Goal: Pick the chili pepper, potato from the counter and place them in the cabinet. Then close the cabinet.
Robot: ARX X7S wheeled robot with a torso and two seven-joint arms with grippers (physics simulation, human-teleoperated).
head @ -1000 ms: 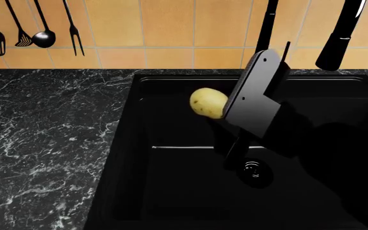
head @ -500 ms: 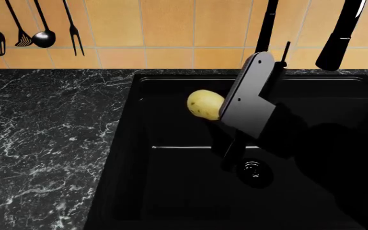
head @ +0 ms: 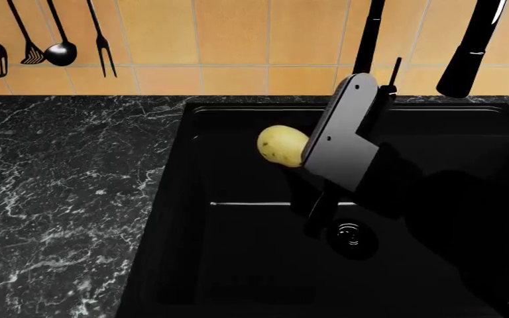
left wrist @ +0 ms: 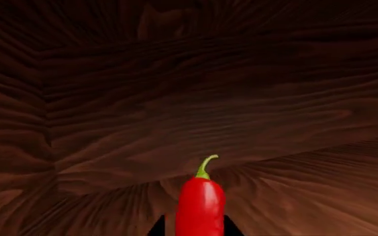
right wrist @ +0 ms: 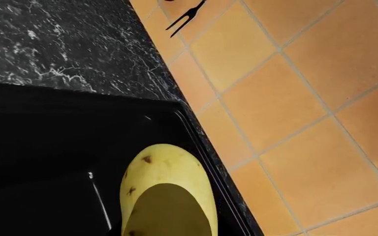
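The small pale-yellow oval potato (head: 281, 146) is shown clamped in the right claw (head: 306, 151) and carried in the air above the matte black sink basin (head: 236, 265). Over the last second it has been shifted slightly leftward and a little downward, toward the black-grey marble-look tabletop (head: 60, 185). The same potato is seen from the right wrist (right wrist: 166, 189), with the basin's corner and the orange tiled wall (right wrist: 294, 98) beyond it. The glossy bright-red tapered chili pepper (left wrist: 201, 206) is pinched at its lower body by the left claw (left wrist: 196, 231), stem up, in front of dark brown wooden panels (judged to be the cabinet (left wrist: 175, 108) interior). Both items appear lifted; neither has been released. The slow drift suggests transport of the potato toward the cabinet is only beginning, with the door's closing yet to be done.
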